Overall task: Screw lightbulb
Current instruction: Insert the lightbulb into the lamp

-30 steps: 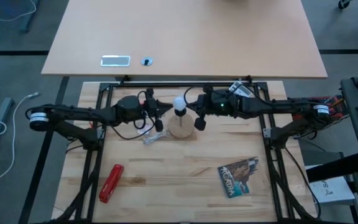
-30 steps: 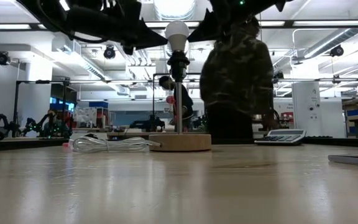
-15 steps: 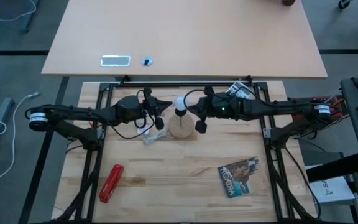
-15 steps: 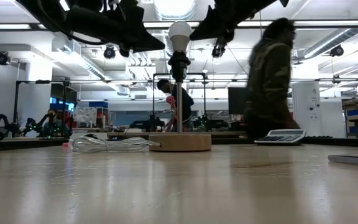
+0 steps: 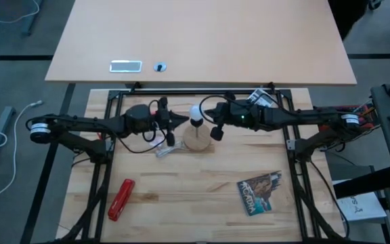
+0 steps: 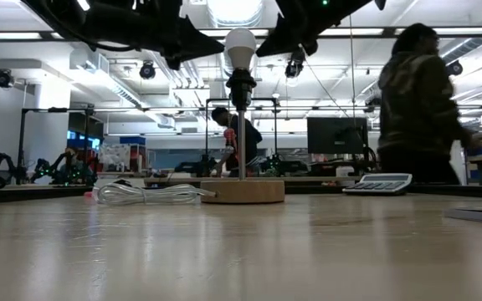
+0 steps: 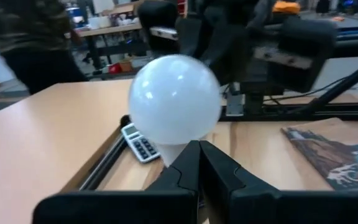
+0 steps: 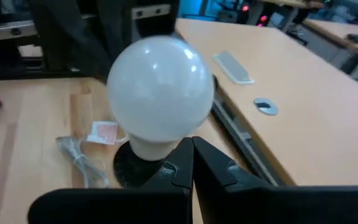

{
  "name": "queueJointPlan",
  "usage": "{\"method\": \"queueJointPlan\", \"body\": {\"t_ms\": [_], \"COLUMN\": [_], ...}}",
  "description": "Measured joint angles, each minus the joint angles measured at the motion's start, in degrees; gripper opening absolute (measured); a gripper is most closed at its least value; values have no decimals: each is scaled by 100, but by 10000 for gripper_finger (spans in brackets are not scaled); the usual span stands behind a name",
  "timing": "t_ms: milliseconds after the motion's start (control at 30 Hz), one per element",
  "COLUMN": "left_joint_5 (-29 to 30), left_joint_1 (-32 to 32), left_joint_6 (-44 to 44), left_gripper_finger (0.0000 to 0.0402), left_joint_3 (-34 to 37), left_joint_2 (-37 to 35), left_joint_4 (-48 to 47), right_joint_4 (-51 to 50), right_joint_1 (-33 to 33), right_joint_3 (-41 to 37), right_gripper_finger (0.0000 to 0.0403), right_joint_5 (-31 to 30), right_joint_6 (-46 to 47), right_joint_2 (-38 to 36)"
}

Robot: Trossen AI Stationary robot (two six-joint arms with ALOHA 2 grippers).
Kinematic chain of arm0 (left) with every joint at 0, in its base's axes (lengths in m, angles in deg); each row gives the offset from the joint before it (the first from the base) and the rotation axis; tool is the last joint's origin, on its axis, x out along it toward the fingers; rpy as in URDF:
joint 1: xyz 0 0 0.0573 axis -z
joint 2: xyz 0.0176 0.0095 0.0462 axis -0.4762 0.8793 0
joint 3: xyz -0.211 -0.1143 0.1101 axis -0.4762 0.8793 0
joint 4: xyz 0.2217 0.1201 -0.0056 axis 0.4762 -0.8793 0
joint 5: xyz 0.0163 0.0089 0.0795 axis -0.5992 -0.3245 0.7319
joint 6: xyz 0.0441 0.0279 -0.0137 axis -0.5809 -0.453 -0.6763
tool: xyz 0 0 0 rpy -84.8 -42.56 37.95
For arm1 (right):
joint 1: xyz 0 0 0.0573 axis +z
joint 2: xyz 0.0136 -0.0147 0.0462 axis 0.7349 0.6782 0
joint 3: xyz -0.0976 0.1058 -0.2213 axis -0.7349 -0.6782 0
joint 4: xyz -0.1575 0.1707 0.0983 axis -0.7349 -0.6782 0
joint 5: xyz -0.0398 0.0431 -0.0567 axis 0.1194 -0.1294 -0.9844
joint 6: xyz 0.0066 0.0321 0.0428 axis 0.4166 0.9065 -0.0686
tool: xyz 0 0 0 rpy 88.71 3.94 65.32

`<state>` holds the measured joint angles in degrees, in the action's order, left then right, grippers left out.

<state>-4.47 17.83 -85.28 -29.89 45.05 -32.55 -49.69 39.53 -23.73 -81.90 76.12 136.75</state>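
Observation:
The white lightbulb (image 5: 196, 112) stands upright in the black socket (image 6: 240, 84) of the round wooden disc (image 5: 196, 141), which rests flat on the table. My left gripper (image 5: 180, 120) is shut. Its tip is level beside the bulb's neck on the table's left side, as the left wrist view (image 7: 197, 149) shows. My right gripper (image 5: 206, 115) is shut. Its tip is beside the bulb's neck on the right side, as the right wrist view (image 8: 191, 146) shows. The bulb also shows in the low view (image 6: 240, 46). My left gripper's shut fingertips (image 7: 188, 163) point level from the table's left at the bulb's neck (image 7: 169, 151); I cannot tell whether they touch it. My right gripper's shut fingertips (image 8: 199, 160) point level from the table's right at the bulb's neck (image 8: 145, 148); I cannot tell whether they touch it.
A coiled see-through cable lies just left of the disc. A calculator (image 5: 261, 98) lies at the far right under my right arm. A red object (image 5: 121, 198) lies near left and a booklet (image 5: 261, 192) near right. A person (image 6: 412, 109) stands in the room behind.
The person in the room behind the table has walked toward the right. Both grippers have stayed shut beside the bulb, and the bulb has stayed upright in the socket.

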Motion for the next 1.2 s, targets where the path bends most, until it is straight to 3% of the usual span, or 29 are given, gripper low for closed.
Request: {"method": "queueJointPlan", "body": {"t_ms": [400,600,800,867,967,1200], "left_joint_5": [340,831,789,518,94,268], "left_joint_1": [-7,-3,50,61,73,68], "left_joint_6": [-49,59,192,114,30,15], "left_gripper_finger": [0,0,0,0,0,0], "left_joint_3": [0,0,0,0,-2,-2], "left_joint_2": [261,254,-21,-63,-76,-72], "left_joint_4": [153,92,-310,-295,-55,24], "right_joint_4": [19,-109,-497,-408,-172,55], "right_joint_1": [233,316,316,285,237,251], "right_joint_3": [0,0,-2,-2,-2,-2], "right_gripper_finger": [0,0,0,0,0,0], "right_joint_5": [181,144,-585,-806,-821,-444], "right_joint_6": [196,295,297,172,78,29], "right_joint_2": [103,103,-8,-12,-10,3]}}
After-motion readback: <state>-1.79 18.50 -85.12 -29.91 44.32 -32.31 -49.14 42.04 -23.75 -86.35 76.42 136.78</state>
